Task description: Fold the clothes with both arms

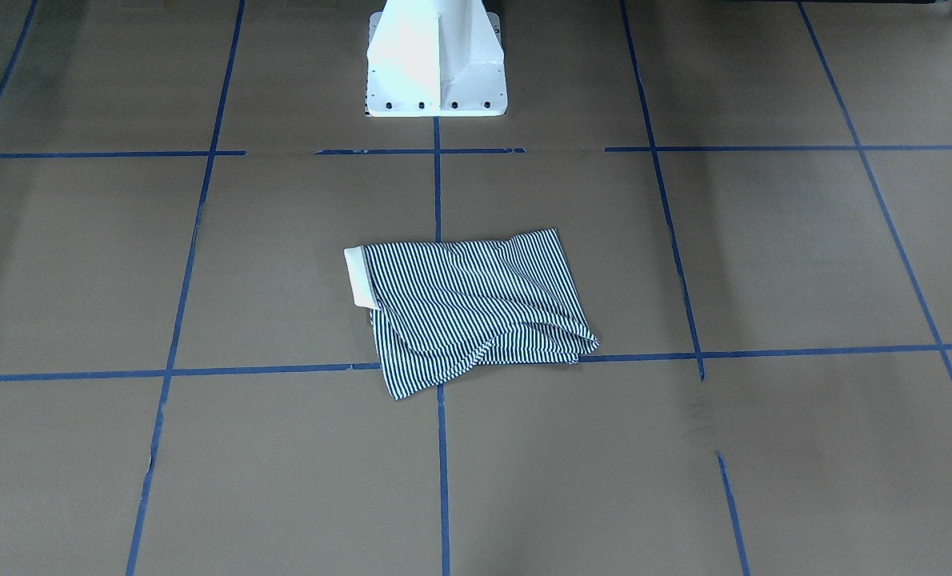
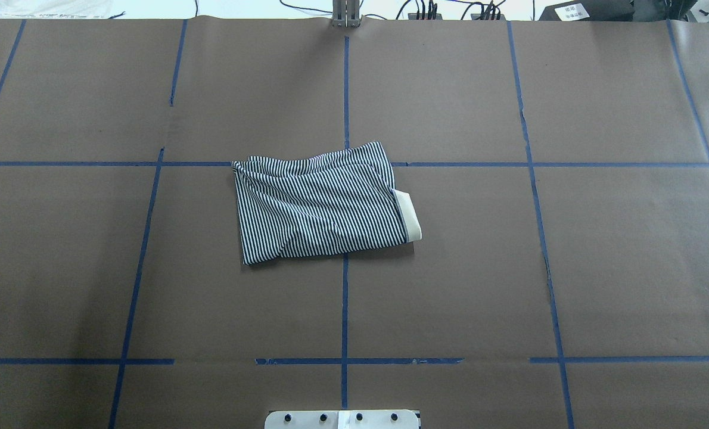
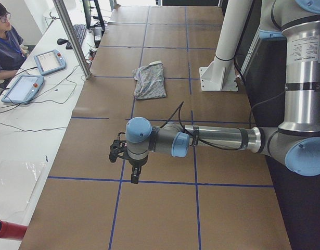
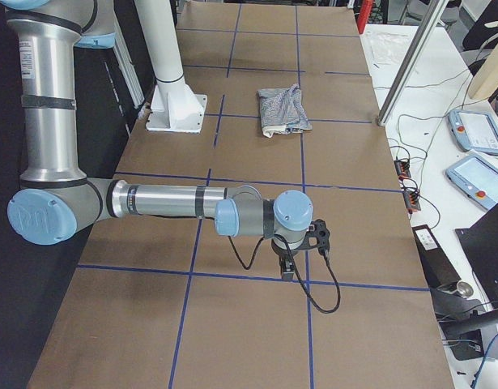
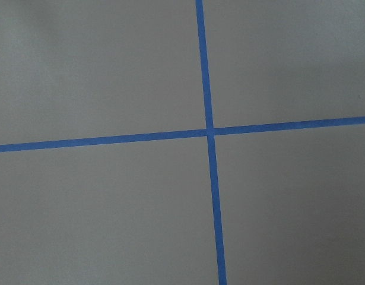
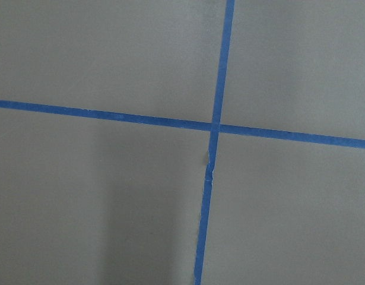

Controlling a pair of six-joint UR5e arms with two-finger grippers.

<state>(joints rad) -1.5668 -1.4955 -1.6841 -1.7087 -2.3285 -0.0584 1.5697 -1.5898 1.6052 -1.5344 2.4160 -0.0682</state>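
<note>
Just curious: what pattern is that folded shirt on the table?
The shirt has thin navy-and-white stripes and a plain cream collar; clearest in the overhead view.

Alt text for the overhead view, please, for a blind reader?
A folded navy-and-white striped shirt lies near the middle of a brown table marked with blue tape lines, its cream collar poking out on the right. A white base plate peeks in below.

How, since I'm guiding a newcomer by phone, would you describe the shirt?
On the brown table gridded in blue tape, find the white pedestal. Straight out from it, across the centre tape line, lies the folded shirt: the only cloth there, navy-and-white striped, cream collar poking out one end.
</note>
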